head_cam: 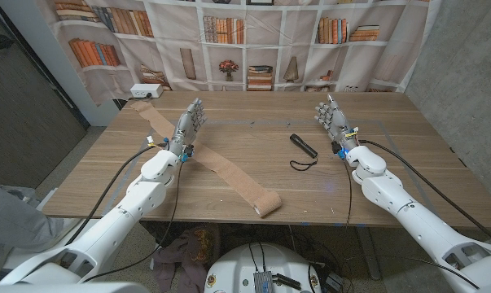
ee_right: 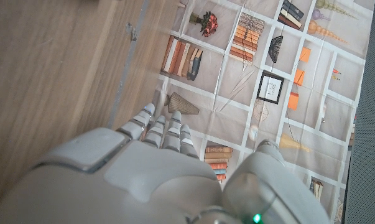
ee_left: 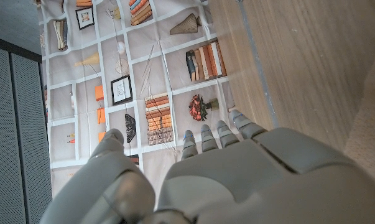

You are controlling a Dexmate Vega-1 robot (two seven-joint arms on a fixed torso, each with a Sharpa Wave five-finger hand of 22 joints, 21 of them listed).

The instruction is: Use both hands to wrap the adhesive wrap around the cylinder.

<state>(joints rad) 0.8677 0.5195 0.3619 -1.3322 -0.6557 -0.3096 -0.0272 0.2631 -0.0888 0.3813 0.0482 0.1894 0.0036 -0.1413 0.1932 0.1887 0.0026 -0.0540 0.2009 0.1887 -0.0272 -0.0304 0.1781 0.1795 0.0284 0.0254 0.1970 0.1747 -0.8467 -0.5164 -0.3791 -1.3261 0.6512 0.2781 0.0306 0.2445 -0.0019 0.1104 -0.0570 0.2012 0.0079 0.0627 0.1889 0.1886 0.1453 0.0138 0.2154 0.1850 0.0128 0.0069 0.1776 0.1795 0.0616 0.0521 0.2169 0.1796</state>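
Observation:
A long tan adhesive wrap point(head_cam: 217, 165) lies unrolled across the table from the far left to its rolled end point(head_cam: 268, 203) near the front edge. A small black cylinder point(head_cam: 302, 146) with a cord loop lies right of centre. My left hand point(head_cam: 188, 124) stands on its edge over the strip's upper part, fingers straight and apart, holding nothing; its palm side fills the left wrist view point(ee_left: 237, 174), with a bit of the tan wrap point(ee_left: 370, 134) at that picture's edge. My right hand point(head_cam: 335, 119) stands open to the right of the cylinder, also seen from its palm side.
A white box point(head_cam: 145, 91) sits at the table's far left corner. A bookshelf-print curtain point(head_cam: 269, 41) hangs behind the table. Bare wood table point(head_cam: 253, 126) lies between the two hands.

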